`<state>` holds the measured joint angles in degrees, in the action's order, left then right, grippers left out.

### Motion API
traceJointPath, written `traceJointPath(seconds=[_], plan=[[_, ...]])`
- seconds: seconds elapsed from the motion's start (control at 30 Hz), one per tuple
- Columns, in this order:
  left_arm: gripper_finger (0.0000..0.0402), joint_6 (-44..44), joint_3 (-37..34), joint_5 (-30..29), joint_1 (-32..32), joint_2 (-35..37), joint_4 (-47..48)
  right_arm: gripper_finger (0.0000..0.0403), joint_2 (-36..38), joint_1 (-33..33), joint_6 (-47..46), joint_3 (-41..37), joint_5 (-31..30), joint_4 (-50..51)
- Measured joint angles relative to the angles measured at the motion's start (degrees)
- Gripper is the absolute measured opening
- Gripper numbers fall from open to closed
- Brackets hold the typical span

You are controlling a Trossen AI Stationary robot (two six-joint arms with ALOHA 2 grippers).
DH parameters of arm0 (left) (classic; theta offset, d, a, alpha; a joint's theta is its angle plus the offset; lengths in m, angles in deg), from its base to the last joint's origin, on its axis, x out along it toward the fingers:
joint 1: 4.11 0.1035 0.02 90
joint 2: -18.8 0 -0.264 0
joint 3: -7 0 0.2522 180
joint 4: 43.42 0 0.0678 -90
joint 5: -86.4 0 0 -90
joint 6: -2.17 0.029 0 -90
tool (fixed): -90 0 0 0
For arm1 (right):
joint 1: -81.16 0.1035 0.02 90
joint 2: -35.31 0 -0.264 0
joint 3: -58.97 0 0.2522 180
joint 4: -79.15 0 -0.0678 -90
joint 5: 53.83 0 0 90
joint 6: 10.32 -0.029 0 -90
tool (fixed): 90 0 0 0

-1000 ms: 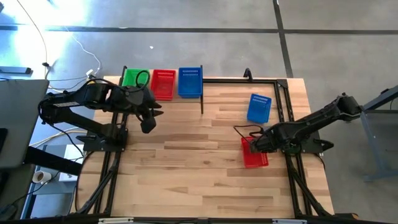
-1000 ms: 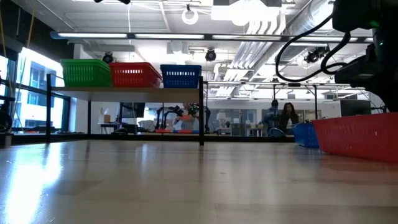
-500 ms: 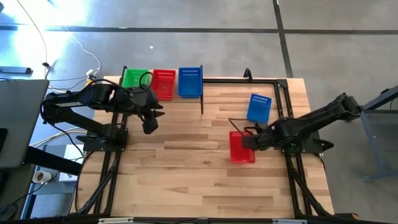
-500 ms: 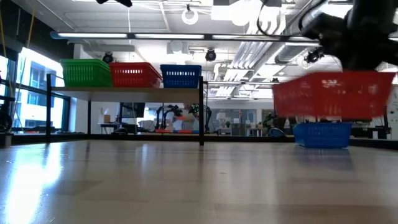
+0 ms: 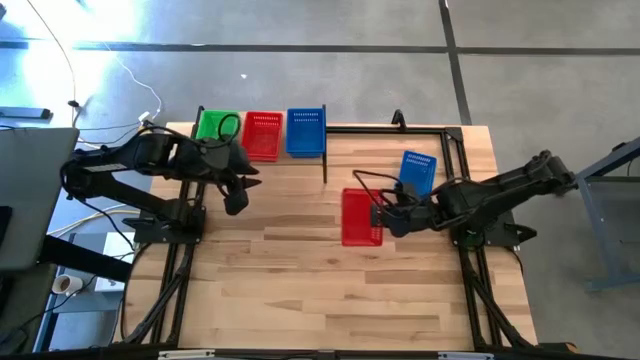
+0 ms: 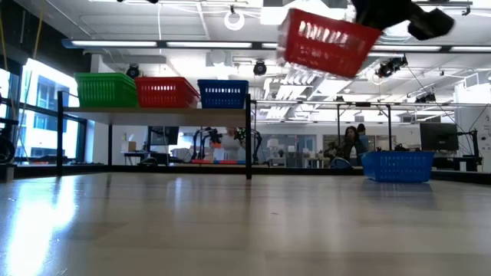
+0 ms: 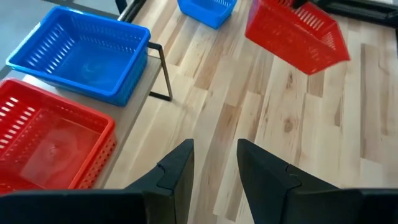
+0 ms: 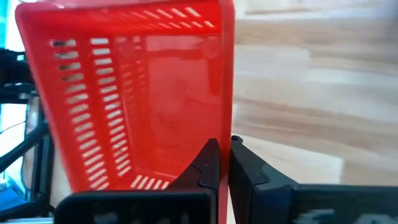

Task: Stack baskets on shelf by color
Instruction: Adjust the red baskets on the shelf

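Note:
My right gripper [image 5: 385,215] is shut on a red basket [image 5: 362,216] and holds it high above the middle of the table, as the low view shows [image 6: 326,42]. The shelf [image 6: 153,110] at the far left carries a green basket [image 5: 217,127], a red one [image 5: 262,133] and a blue one [image 5: 306,131] side by side, each resting on its base. Another blue basket [image 5: 417,172] sits on the tabletop at the far right. My left gripper [image 7: 211,168] is open and hovers in front of the shelf, touching nothing. My right gripper pinches the rim of the red basket's right-hand wall [image 8: 226,134], one finger [image 8: 208,165] inside the basket and the other outside. It comes slanting from above and from the table's right. The basket is lifted clear and tilted.
Black metal posts [image 5: 325,160] and a black frame [image 5: 400,128] stand at the shelf's right end and along the far edge. Bare planks [image 5: 300,280] fill the near half of the table. People and desks show in the room beyond [image 6: 349,146].
My right gripper has lifted the red basket off the table's right side and carried it up and toward the table's left, closer to the shelf. The basket now hangs high and tilted. The gripper has stayed shut on it.

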<state>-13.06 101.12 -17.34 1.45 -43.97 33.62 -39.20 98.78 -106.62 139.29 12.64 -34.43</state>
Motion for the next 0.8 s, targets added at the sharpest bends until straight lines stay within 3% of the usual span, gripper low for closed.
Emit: traceJointPath(seconds=[0.8], plan=[[0.0113,-5.79,0.00,3.37,0.00,6.74,1.03,0.0000,-18.02,-9.35,29.50,31.04,-2.99,-1.03]])
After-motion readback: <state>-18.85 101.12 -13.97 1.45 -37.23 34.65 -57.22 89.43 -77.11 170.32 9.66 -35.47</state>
